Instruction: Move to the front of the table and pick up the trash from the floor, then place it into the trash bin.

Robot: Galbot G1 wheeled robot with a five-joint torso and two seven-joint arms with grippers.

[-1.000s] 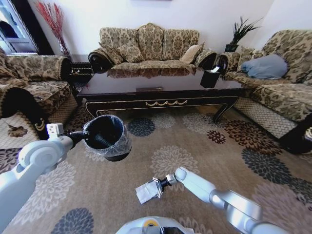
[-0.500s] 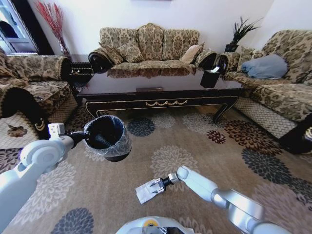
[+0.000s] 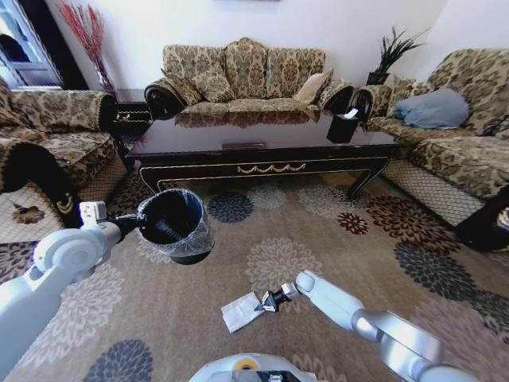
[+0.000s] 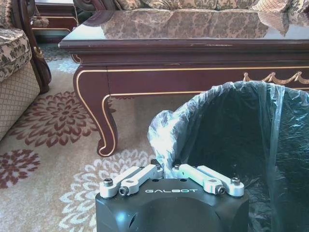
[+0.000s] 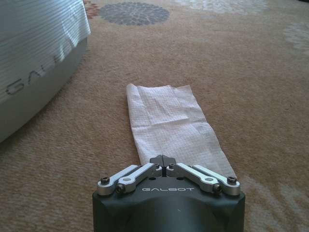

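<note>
In the head view, the table (image 3: 262, 147) stood ahead, its glossy dark tabletop mirroring the patterned sofa (image 3: 242, 72) behind it, with gold scroll trim along the apron and curved legs on the flowered carpet (image 3: 374, 239). A black box holder (image 3: 343, 126) with white tissue sat near the tabletop's right end. On the left, the left gripper (image 3: 131, 228) held the bin (image 3: 175, 224), a round black bucket with a crinkled clear liner over its rim, raised above the carpet. Lower, the right gripper (image 3: 264, 303) reached down to the right end of the paper (image 3: 241, 311), a flat white rectangle lying on the carpet close to the robot's base. In the left wrist view, the left gripper's (image 4: 169, 166) fingers were pressed together, pinching the liner and rim of the bin (image 4: 251, 145); the table (image 4: 193, 58) with its scrolled leg stood beyond. In the right wrist view, the right gripper's (image 5: 164, 164) fingers were pressed together at the near edge of the paper (image 5: 169, 125), a quilted, creased tissue sheet lying flat on the short-pile carpet (image 5: 241, 72); whether they actually pinched it could not be told. The robot's smooth white base (image 5: 34, 53) curved beside it.
</note>
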